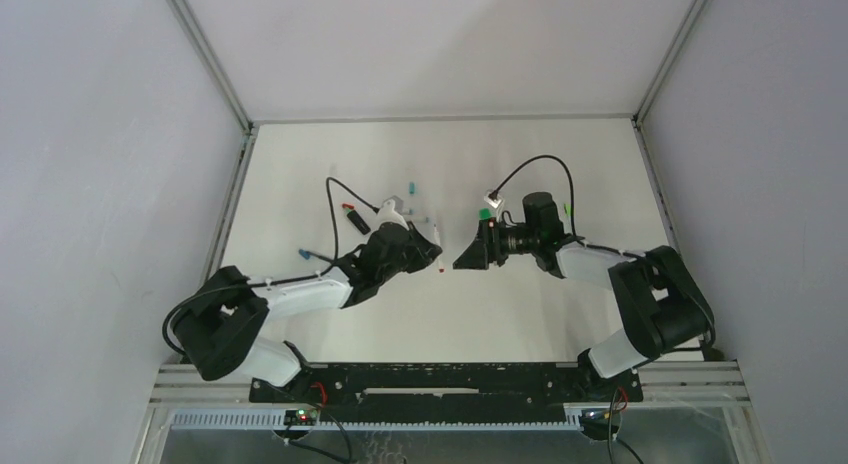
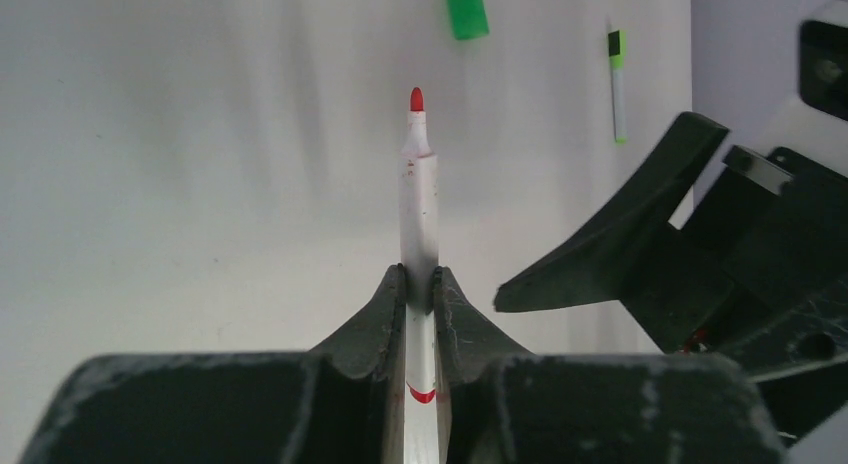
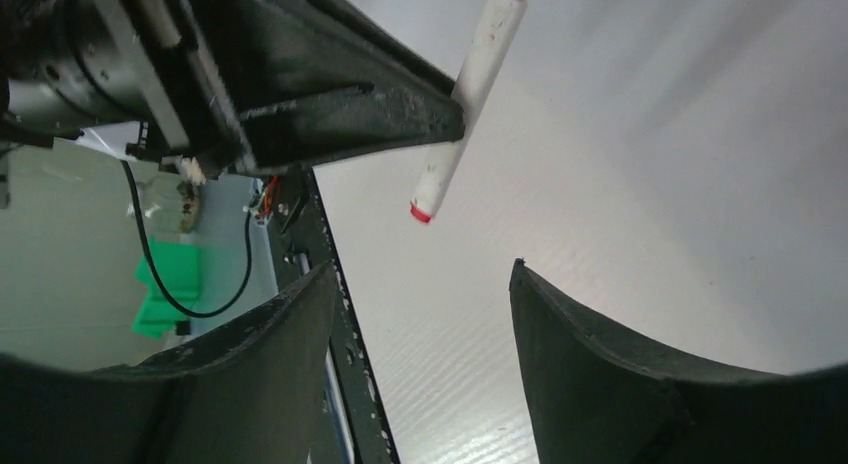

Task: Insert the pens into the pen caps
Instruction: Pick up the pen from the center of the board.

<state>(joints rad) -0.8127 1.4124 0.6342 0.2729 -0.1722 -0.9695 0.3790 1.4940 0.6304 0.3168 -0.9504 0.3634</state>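
White table, grey walls on three sides. Left gripper: fingers pinched tight on the white barrel of a red-tipped pen, its uncapped tip pointing away. Right gripper: jaws spread wide with nothing between them, facing the held pen from just beside it. Beyond, on the table, a chunky green cap. Farther right, a slim white pen with a green end lies flat, apart from the cap.

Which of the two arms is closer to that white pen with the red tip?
Left. The left end effector is shut on the red-tipped pen; the right end effector faces it with jaws open, apart from it.
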